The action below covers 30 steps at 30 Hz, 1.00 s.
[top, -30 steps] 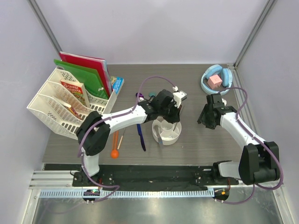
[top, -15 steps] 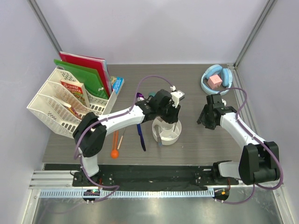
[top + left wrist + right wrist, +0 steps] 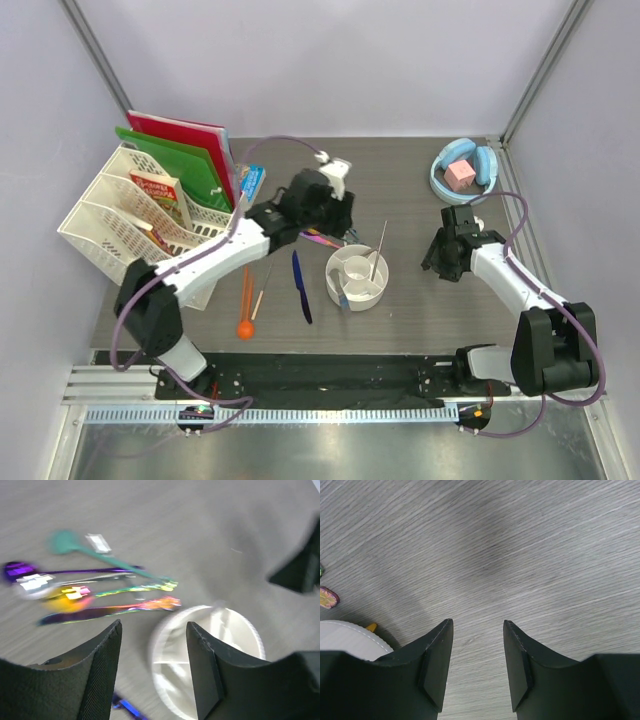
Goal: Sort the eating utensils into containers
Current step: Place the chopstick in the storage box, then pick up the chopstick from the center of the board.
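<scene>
The white divided cup (image 3: 357,277) stands mid-table, with a slim silver piece (image 3: 378,247) leaning in its right compartment. My left gripper (image 3: 333,218) is open and empty, hovering above a cluster of purple, teal, gold and iridescent pieces (image 3: 318,237) just left of and behind the cup. The left wrist view shows that gripper (image 3: 152,630) over the cup (image 3: 210,650), the teal spoon (image 3: 65,541), the purple spoon (image 3: 15,570) and the iridescent pieces (image 3: 145,604). A dark blue knife (image 3: 300,285), an orange spoon (image 3: 245,305) and a chopstick (image 3: 262,295) lie left of the cup. My right gripper (image 3: 440,262) is open and empty to the right of the cup.
A white lattice file rack (image 3: 130,225) with books and folders (image 3: 180,150) stands at the far left. A light blue bowl (image 3: 445,185) with a pink cube sits at the back right. The right wrist view shows the right gripper (image 3: 477,625) over bare table, with the cup's rim (image 3: 345,635) at the left.
My left gripper has pulled away from over the cup, up and to the left, above the utensil cluster. A silver piece now leans in the cup. The right arm has barely moved.
</scene>
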Each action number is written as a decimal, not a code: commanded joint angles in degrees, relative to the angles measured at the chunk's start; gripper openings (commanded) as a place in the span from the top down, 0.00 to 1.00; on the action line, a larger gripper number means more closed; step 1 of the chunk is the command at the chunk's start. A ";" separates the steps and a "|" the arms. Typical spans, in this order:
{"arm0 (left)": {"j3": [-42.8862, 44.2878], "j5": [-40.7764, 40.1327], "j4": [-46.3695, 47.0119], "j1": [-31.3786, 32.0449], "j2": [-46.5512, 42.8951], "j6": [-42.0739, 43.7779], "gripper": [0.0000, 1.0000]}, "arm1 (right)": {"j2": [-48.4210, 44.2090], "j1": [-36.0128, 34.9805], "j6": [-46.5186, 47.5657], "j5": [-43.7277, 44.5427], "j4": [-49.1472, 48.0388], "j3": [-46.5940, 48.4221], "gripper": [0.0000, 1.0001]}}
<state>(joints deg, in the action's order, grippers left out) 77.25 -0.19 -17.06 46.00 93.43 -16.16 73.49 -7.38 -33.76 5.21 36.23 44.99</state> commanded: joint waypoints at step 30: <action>-27.07 -4.74 -9.31 -15.94 -3.70 -9.59 0.46 | -0.81 0.17 -0.70 -2.84 -3.00 -0.70 0.48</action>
<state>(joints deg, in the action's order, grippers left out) 50.37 -5.91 -28.03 30.35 88.47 -25.12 73.97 -7.38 -34.83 2.61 34.09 44.01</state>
